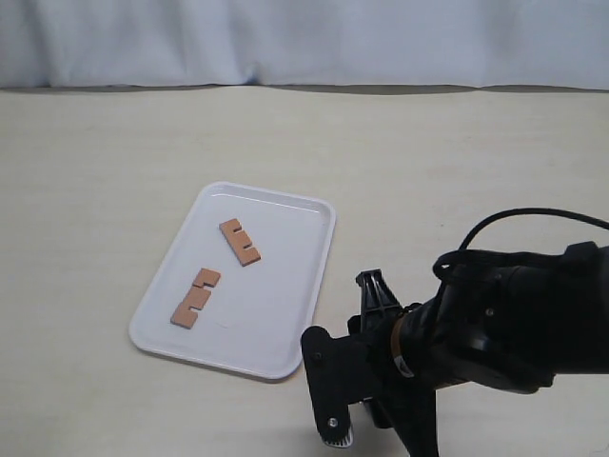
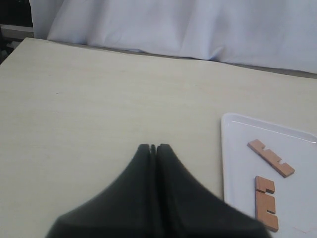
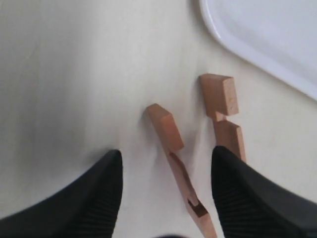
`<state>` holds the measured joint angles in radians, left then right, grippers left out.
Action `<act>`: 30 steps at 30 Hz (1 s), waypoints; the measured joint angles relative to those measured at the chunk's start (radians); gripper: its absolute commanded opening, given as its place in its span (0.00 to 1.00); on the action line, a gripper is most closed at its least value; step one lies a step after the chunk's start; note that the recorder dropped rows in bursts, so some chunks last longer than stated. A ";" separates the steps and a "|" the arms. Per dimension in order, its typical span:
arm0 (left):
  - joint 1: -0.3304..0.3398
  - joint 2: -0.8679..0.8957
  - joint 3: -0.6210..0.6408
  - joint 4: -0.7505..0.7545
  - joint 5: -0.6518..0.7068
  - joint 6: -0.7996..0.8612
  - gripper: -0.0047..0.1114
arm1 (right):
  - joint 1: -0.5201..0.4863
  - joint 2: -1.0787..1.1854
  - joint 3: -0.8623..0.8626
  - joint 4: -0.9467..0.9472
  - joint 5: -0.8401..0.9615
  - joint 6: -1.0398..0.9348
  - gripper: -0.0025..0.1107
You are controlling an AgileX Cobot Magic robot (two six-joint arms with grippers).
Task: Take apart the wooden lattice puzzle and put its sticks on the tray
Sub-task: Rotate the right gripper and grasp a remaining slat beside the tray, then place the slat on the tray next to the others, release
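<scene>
Cloth backdrop (image 1: 304,38) along desk's far edge. One tray (image 1: 276,314) mid-desk holds 2 sticks (image 1: 240,242), flat, apart. 2 loose sticks (image 3: 171,141) on desk just off tray corner; right arm (image 1: 495,324) blocks them in exterior view. Right gripper (image 3: 167,151) spread around one. Left gripper (image 2: 153,147) closed, empty.

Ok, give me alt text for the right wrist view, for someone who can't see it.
The right gripper hangs open over two reddish-brown notched sticks, side by side on the pale table, one between its black fingers, the other running under the right-hand finger. A corner of the white tray shows beyond them.
</scene>
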<state>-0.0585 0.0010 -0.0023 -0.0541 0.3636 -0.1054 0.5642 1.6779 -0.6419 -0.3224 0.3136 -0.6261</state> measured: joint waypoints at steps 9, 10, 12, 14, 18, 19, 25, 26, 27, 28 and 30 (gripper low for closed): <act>0.000 0.000 0.000 0.000 0.000 0.000 0.04 | 0.000 0.029 0.000 -0.026 0.000 -0.002 0.06; 0.000 0.000 0.000 0.000 0.000 0.000 0.04 | 0.000 0.030 0.000 -0.036 0.000 -0.004 0.06; 0.000 0.000 0.000 0.000 0.000 0.000 0.04 | 0.000 0.030 0.000 -0.050 -0.002 -0.004 0.06; 0.000 0.000 0.000 0.000 0.000 0.000 0.04 | 0.000 0.030 0.000 -0.055 -0.002 -0.004 0.06; 0.000 0.000 0.000 0.000 0.000 0.000 0.04 | 0.000 -0.007 -0.009 -0.056 0.052 -0.002 0.06; 0.000 0.000 0.000 0.000 0.000 0.000 0.04 | 0.000 -0.025 -0.015 -0.056 0.067 0.005 0.06; 0.000 0.000 0.000 0.000 0.000 0.000 0.04 | 0.000 -0.222 -0.059 -0.053 0.072 0.083 0.06; 0.000 0.000 0.000 0.000 0.000 0.000 0.04 | 0.000 -0.246 -0.062 -0.053 0.045 0.101 0.06; 0.000 0.000 0.000 0.000 0.000 0.000 0.04 | 0.000 -0.273 -0.063 -0.053 0.002 0.125 0.06; 0.000 0.000 0.000 0.000 0.000 0.000 0.04 | 0.000 -0.292 -0.065 -0.053 -0.048 0.151 0.06; 0.000 0.000 0.000 0.000 0.000 0.000 0.04 | 0.000 -0.302 -0.078 -0.053 -0.191 0.228 0.06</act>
<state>-0.0585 0.0010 -0.0023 -0.0541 0.3636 -0.1054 0.5642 1.3763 -0.7195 -0.3750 0.1223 -0.3980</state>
